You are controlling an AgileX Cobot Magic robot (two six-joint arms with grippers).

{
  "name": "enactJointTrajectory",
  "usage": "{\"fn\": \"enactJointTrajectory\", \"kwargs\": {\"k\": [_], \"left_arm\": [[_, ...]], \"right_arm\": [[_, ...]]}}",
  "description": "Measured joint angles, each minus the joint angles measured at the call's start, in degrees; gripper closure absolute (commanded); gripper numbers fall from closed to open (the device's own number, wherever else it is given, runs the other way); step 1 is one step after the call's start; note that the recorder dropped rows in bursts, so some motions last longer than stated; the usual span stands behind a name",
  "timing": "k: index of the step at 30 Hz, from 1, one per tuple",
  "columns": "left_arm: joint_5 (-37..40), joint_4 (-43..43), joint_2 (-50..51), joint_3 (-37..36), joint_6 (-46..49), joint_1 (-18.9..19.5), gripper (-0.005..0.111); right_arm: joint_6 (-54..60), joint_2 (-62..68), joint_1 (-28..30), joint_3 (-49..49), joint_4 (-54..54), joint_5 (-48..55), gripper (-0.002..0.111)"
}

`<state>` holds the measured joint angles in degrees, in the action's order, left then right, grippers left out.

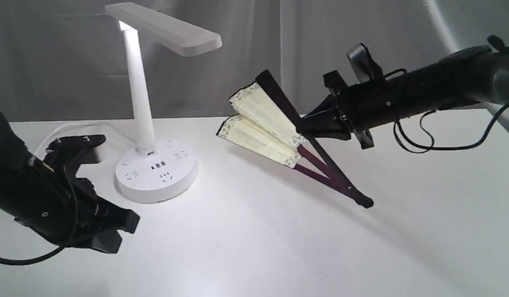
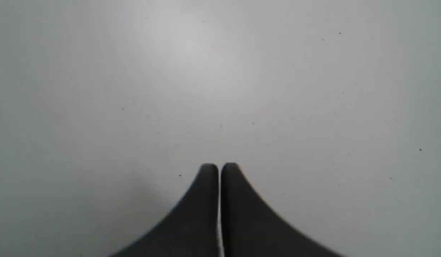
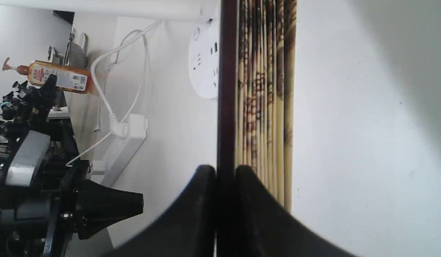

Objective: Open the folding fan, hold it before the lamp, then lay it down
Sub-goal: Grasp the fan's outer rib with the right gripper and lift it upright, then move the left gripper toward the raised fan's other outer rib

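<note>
The folding fan (image 1: 260, 128) is partly spread, with cream pleats, a grey floral edge and dark maroon ribs. It is tilted, its pivot end low by the table. My right gripper (image 1: 302, 128) is shut on its upper dark guard, seen close in the right wrist view as the gripper (image 3: 225, 171) pinching the guard beside the stacked pleats of the fan (image 3: 266, 89). The white lamp (image 1: 141, 103) stands lit to the fan's left, its round base (image 3: 204, 64) showing. My left gripper (image 1: 124, 227) is low at the front left, and in its wrist view the gripper (image 2: 219, 167) is shut on nothing over bare table.
A white cord (image 3: 109, 71) runs from the lamp to a white power strip (image 3: 124, 142) behind it. An orange pump bottle (image 3: 56, 76) stands beyond the table (image 1: 254, 247). A grey curtain hangs at the back.
</note>
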<state>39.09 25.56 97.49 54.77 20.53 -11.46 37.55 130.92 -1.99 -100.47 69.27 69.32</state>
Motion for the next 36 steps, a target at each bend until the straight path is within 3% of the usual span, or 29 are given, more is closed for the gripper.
{"fn": "enactJointTrajectory", "kwargs": {"k": [16, 28, 36], "left_arm": [[-0.8, -1.7, 0.0, 0.0, 0.6, -10.7, 0.107], [-1.5, 2.8, -1.3, 0.0, 6.9, -11.1, 0.107], [-1.5, -3.0, -5.6, 0.0, 2.4, -11.1, 0.107]], "right_arm": [[11.0, -13.8, 4.3, 28.4, 9.3, -0.1, 0.108], [19.9, -23.1, 7.7, 47.6, 15.5, -0.2, 0.108], [22.5, -25.9, 7.7, 52.3, 15.8, -0.2, 0.108]]}}
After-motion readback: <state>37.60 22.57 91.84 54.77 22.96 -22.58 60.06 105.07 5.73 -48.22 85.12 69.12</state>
